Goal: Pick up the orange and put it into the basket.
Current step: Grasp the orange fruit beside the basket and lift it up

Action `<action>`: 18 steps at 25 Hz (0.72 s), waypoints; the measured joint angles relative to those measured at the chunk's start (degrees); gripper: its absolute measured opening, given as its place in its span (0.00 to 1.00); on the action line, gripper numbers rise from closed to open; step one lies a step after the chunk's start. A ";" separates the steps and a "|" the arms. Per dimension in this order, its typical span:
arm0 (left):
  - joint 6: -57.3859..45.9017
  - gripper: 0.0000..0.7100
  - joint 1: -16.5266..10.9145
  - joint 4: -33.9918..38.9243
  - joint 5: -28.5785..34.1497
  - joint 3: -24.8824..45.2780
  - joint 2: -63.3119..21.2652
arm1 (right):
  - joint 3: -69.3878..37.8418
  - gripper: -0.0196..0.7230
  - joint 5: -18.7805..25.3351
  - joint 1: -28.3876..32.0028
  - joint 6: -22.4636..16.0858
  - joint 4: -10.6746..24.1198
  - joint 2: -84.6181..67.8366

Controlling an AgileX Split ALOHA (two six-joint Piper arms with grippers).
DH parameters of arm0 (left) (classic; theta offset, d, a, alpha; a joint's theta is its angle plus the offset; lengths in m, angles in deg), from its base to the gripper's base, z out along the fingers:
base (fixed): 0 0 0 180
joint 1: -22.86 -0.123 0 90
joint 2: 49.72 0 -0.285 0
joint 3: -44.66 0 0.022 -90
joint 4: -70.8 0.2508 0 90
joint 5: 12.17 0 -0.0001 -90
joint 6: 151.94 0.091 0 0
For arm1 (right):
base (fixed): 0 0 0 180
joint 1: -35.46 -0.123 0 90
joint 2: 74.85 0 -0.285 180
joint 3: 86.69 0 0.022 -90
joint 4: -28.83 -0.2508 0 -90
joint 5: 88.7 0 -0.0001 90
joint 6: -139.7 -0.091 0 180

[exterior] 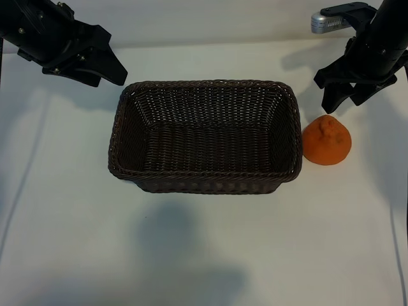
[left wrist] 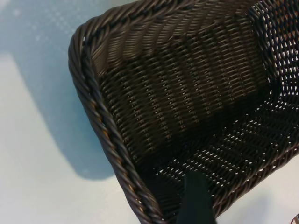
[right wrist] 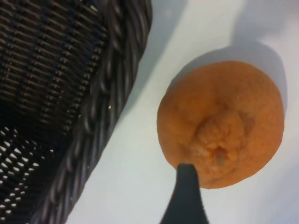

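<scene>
The orange sits on the white table just right of the basket, apart from it, its bumpy knob facing up. The dark brown wicker basket holds nothing. My right gripper hangs open above and slightly behind the orange, not touching it; one of its fingers shows just short of the fruit. My left gripper hovers open over the table behind the basket's far left corner, and one dark finger shows over the basket's rim.
White tabletop surrounds the basket, with open room in front of it and to its left. A silver fixture is mounted on the right arm. The basket wall stands close beside the orange.
</scene>
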 joint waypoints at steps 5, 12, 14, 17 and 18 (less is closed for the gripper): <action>0.00 0.79 0.00 0.00 0.00 0.00 0.00 | 0.00 0.77 -0.32 0.00 0.00 0.09 0.71; 0.00 0.79 0.00 0.00 0.00 0.00 0.00 | 0.00 0.77 -0.62 0.00 0.00 0.24 2.93; 0.00 0.79 0.00 0.00 0.00 0.00 0.00 | 0.00 0.77 -0.68 0.00 0.00 0.39 3.27; 0.00 0.79 0.00 0.00 0.00 0.00 0.00 | 0.00 0.77 -0.75 0.00 0.00 0.25 3.72; 0.00 0.79 0.00 0.00 0.00 0.00 0.00 | 0.00 0.77 -0.70 0.00 0.00 0.01 3.97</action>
